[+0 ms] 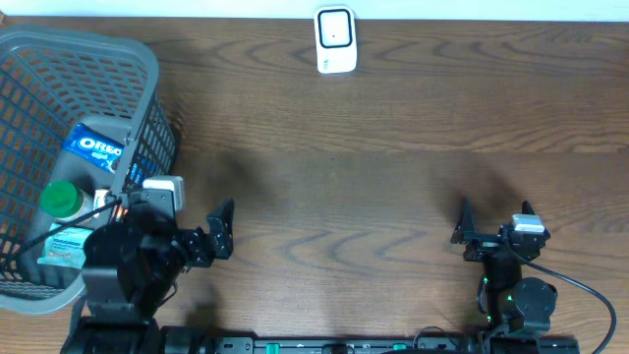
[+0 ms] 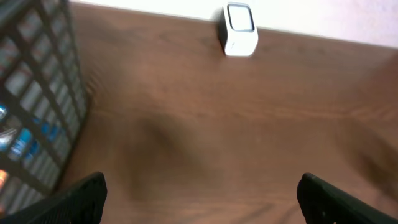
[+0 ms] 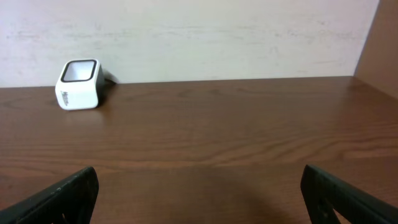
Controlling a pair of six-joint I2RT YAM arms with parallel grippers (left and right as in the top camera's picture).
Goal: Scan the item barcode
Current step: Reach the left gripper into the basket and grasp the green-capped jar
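Left fingers & right fingers both spread wide, nothing pinched, low over desk. OREO pack in grey basket far left, beside green-cap bottle; basket wall betw. pack & left fingers. White scanner at desk's far edge.

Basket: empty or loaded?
Loaded. Overhead shows an Oreo pack and a green-capped bottle inside the basket.

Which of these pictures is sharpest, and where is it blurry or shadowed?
Overhead: sharpest, evenly lit, with soft shadows on the table ahead of each arm. Left wrist: soft throughout, the basket and white scanner smeared. Right wrist: wood grain crisp, the gripper fingertips dark and blurred at the bottom corners.
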